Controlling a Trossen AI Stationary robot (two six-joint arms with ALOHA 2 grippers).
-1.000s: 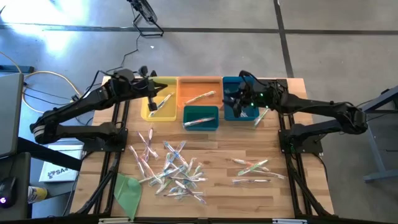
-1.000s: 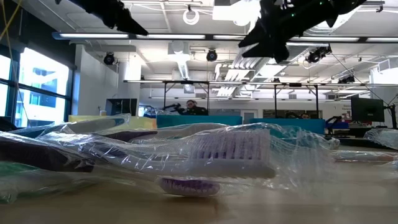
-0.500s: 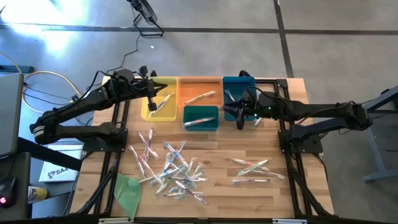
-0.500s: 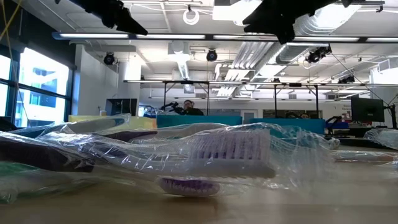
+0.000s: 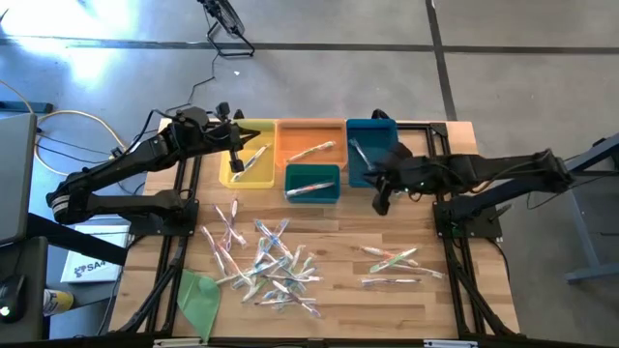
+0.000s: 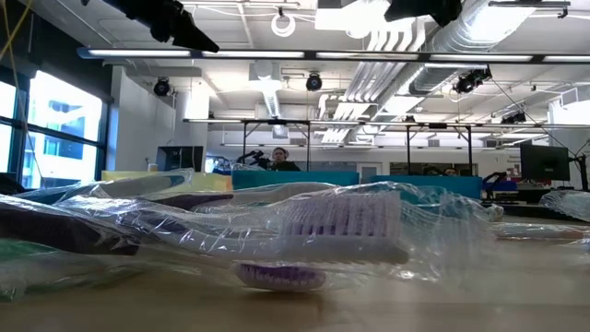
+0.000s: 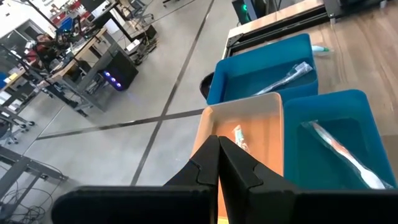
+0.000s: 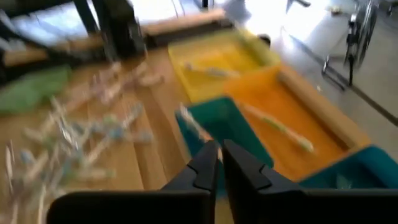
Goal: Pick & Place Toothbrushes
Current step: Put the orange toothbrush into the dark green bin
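Wrapped toothbrushes lie scattered across the wooden tabletop, with single ones in the yellow bin, orange bin, teal bin and blue bin. The left end effector hangs clenched and empty over the yellow bin; the right end effector, likewise clenched and empty, hovers beside the blue bin.

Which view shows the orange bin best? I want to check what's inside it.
The high view: the whole orange bin shows from above with one toothbrush lying in it. The right wrist view shows it blurred and at an angle; the left wrist view shows it partly hidden behind the left gripper's fingers; the low view doesn't show it.
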